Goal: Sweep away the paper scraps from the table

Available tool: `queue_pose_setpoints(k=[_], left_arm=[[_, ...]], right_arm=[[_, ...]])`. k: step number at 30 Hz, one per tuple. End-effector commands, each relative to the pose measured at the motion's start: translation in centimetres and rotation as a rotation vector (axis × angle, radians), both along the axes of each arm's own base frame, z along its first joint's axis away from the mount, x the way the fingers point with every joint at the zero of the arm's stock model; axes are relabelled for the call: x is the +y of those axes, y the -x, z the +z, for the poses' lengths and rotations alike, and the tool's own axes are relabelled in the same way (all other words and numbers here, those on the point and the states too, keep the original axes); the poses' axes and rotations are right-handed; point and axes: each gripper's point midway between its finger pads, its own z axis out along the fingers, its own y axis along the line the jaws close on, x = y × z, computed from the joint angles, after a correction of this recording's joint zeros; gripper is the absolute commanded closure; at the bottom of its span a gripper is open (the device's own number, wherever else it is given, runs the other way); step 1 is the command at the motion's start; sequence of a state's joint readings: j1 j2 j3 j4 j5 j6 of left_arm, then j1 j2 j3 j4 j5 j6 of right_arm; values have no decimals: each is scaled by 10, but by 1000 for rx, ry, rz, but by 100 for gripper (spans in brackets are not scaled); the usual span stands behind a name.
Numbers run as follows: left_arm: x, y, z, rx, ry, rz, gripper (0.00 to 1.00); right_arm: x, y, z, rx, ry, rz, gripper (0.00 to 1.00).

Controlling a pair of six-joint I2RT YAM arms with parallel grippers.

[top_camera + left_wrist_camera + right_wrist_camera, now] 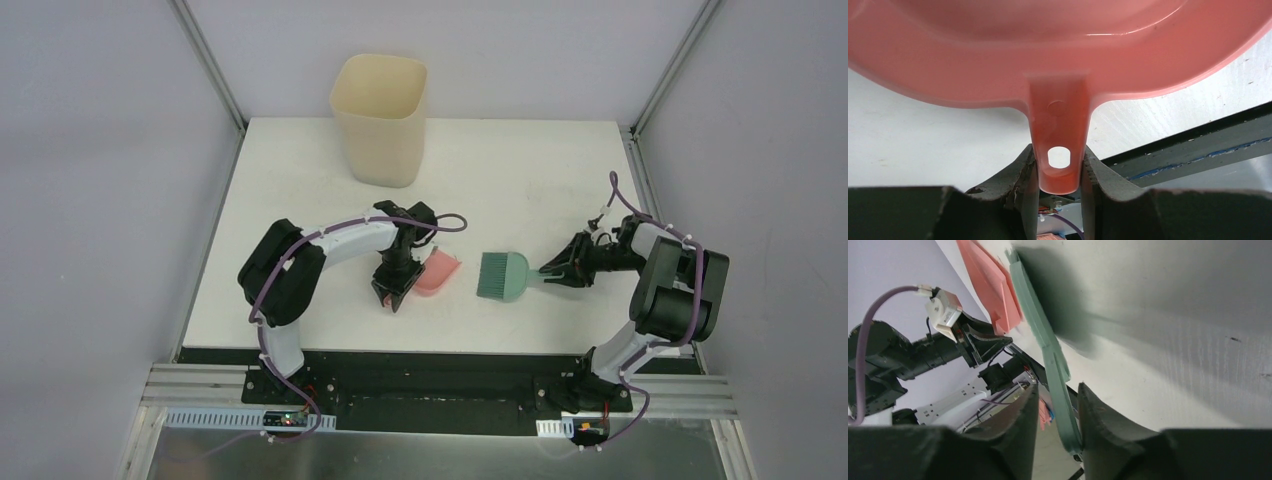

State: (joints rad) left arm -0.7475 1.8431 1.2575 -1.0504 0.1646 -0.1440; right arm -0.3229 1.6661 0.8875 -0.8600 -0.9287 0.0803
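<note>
No paper scraps show in any view. My left gripper [392,290] is shut on the handle of the pink dustpan [438,272], which rests on the white table [520,180] left of centre. In the left wrist view the handle [1058,125] sits between the fingers of this gripper [1059,170]. The teal hand brush [503,276] is tilted, its handle off the table, bristles towards the dustpan. My right gripper [556,273] is open around its handle. In the right wrist view the handle [1060,390] touches one finger, with a gap to the other.
A tall cream bin [380,118] stands at the back of the table, left of centre. Grey walls and metal rails frame the table. A black strip [1198,145] marks the near edge. The left arm [898,360] shows beyond the dustpan [990,285].
</note>
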Motion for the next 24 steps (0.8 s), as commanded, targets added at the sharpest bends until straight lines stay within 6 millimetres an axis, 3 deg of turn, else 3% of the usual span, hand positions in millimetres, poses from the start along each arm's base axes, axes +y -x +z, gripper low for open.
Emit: queue_pose_setpoints(k=[1,5,7,9,17,20,24], left_arm=[[-12,-2,4,-25,38,-22,70],[-9,-1,12,-47,41,-19,65],[-7,0,20,-58,39,-20,65],[-4,3,32,-68,43,-23,64],[9,3,94,-208,95,-35,57],[18,-15,119,-393,120,-26,55],[32,-58,141,-726,132,38,45]], right_arm=[[-3,-3,-5,-18,31,5,58],[-6,-5,1,-37,59,1,41],[-12,-8,7,-61,95,-2,25],[-21,-10,15,-74,145,-11,3],[-54,-18,50,-184,299,-110,1],[-66,-24,60,-234,382,-133,0],[-81,-30,74,-334,495,-105,0]])
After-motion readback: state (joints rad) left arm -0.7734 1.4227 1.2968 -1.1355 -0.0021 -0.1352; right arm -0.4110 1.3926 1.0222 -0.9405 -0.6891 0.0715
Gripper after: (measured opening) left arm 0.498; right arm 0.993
